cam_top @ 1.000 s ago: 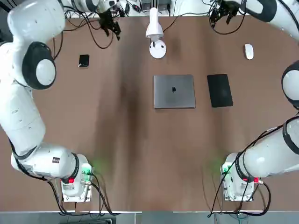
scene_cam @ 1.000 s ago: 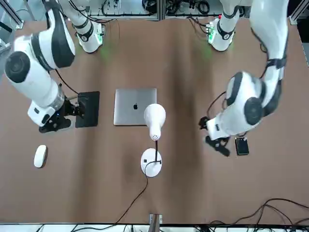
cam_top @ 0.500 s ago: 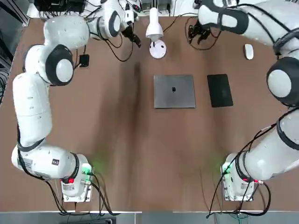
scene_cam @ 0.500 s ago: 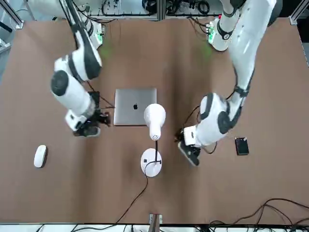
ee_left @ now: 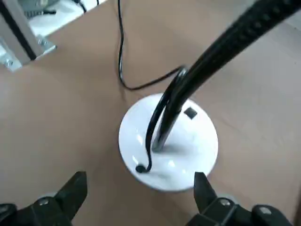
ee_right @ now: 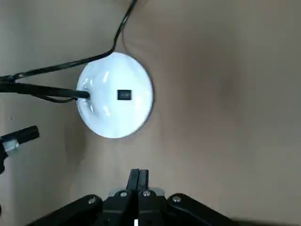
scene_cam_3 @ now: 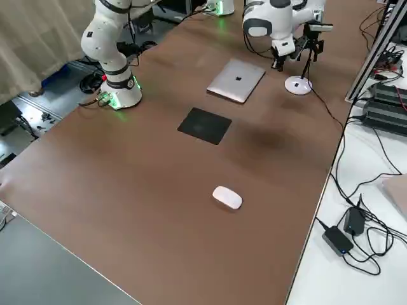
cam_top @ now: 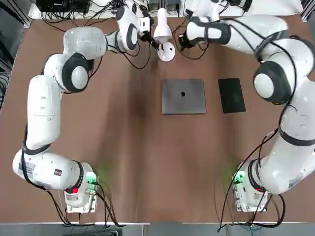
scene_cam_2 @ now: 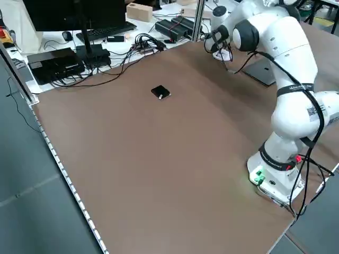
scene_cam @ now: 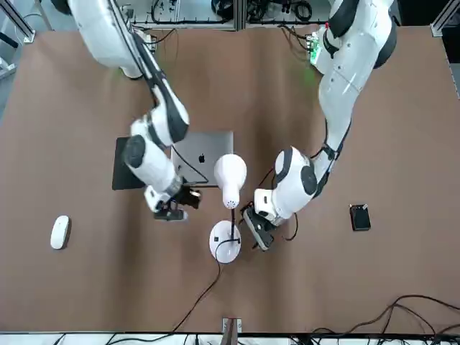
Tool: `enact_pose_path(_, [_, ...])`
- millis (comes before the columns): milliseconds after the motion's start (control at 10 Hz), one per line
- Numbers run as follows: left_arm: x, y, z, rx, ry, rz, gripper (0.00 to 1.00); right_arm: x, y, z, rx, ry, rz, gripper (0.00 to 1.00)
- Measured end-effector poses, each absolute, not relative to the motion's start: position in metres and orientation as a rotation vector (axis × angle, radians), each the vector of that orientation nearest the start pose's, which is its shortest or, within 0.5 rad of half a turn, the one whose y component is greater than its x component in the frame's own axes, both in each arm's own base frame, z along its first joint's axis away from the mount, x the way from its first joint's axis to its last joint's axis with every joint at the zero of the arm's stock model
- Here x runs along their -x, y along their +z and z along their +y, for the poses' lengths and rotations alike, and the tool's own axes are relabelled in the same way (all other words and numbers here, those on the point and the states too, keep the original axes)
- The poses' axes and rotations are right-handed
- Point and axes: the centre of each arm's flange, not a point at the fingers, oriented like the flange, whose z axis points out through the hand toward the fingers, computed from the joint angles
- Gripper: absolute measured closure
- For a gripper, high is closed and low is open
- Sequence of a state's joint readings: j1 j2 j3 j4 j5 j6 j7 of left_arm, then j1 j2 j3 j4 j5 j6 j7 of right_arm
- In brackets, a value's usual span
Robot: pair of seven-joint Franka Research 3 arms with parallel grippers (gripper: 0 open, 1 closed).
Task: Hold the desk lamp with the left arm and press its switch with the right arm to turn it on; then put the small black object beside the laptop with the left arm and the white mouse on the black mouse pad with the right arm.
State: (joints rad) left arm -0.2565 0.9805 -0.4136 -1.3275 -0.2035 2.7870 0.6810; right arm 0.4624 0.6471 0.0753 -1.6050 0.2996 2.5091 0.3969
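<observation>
Left side view: monitor point(scene_cam_2: 77, 15), apparently.

Soft, even light fills the views, with shadows smearing faintly across the brown worktop point(cam_top: 147, 162). Small glints sit on the white lamp base point(ee_left: 188, 150) — sharpest in both wrist views — and a green glow spills near the worktop's robot-side edge.

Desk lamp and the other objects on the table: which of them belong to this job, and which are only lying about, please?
For the job:
- desk lamp
- small black object
- laptop, as the place marker
- white mouse
- black mouse pad

Just about:
- monitor
- keyboard
- wooden block
</observation>
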Motion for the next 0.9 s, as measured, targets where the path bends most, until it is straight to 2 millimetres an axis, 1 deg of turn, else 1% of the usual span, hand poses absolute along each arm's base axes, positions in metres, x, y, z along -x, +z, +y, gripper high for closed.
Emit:
enact_pose_path(100, [-0.672, 0.218, -0.406, 3.040, -0.991, 1.512, 0.00, -0.626, 0.263, 0.368, 2.786, -0.180, 0.163, 0.99])
enact_pose_path(300, [-0.667, 0.198, -0.424, 2.984, -1.130, 1.496, 0.01, -0.645, 0.255, 0.375, 2.760, -0.222, 0.196, 0.99])
enact_pose_path(400, [-0.665, 0.190, -0.430, 2.954, -1.176, 1.503, 0.02, -0.653, 0.248, 0.382, 2.737, -0.264, 0.213, 0.99])
enact_pose_path(500, [-0.666, 0.186, -0.432, 2.937, -1.198, 1.511, 0.04, -0.657, 0.237, 0.388, 2.716, -0.303, 0.231, 0.99])
enact_pose_path(600, [-0.668, 0.184, -0.433, 2.922, -1.221, 1.511, 0.08, -0.659, 0.226, 0.394, 2.706, -0.321, 0.235, 0.99])
enact_pose_path(700, [-0.668, 0.186, -0.434, 2.907, -1.246, 1.508, 0.15, -0.661, 0.220, 0.398, 2.700, -0.330, 0.235, 0.99])
enact_pose_path(800, [-0.668, 0.187, -0.436, 2.878, -1.266, 1.527, 0.24, -0.665, 0.219, 0.400, 2.694, -0.339, 0.237, 0.99])
enact_pose_path(900, [-0.667, 0.186, -0.437, 2.861, -1.276, 1.537, 0.31, -0.669, 0.217, 0.400, 2.690, -0.345, 0.239, 0.99])
